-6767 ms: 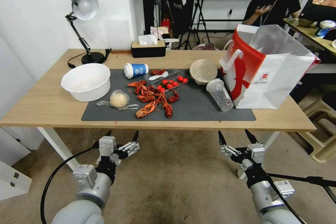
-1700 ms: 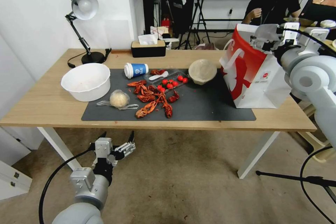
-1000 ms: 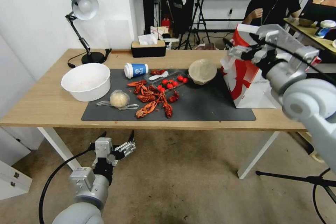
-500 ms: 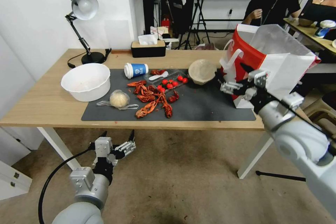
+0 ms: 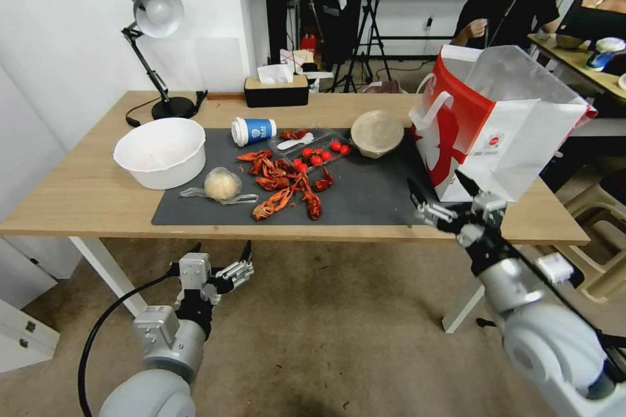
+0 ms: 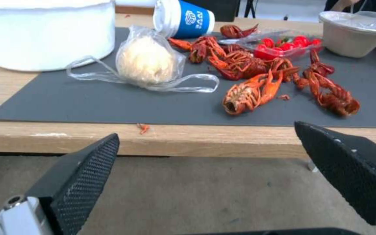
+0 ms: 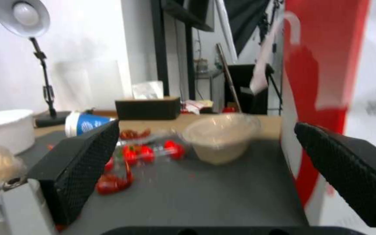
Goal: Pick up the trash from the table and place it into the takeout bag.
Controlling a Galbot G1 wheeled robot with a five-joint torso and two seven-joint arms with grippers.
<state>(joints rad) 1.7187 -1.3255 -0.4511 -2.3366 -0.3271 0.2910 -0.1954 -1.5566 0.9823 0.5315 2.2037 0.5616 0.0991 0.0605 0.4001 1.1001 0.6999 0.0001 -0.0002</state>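
Here, a wooden counter (image 5: 78,202) carries a red-and-white takeout bag (image 5: 502,137) at its right end, with crayfish shells (image 5: 283,186) scattered mid-mat, while the right tool (image 5: 443,192), wide open and empty, hovers at the counter's near edge just left of the bag, and the left tool (image 5: 222,254) hangs open and empty below the counter.

Two black fingertips (image 6: 83,169) stand wide apart at the lower corners, below the table (image 6: 205,138) edge. Centre frame, crayfish shells (image 6: 258,88) lie on the grey mat (image 6: 88,104); a wrapped ball (image 6: 145,63) sits left of them, a blue cup (image 6: 183,19) at the top.
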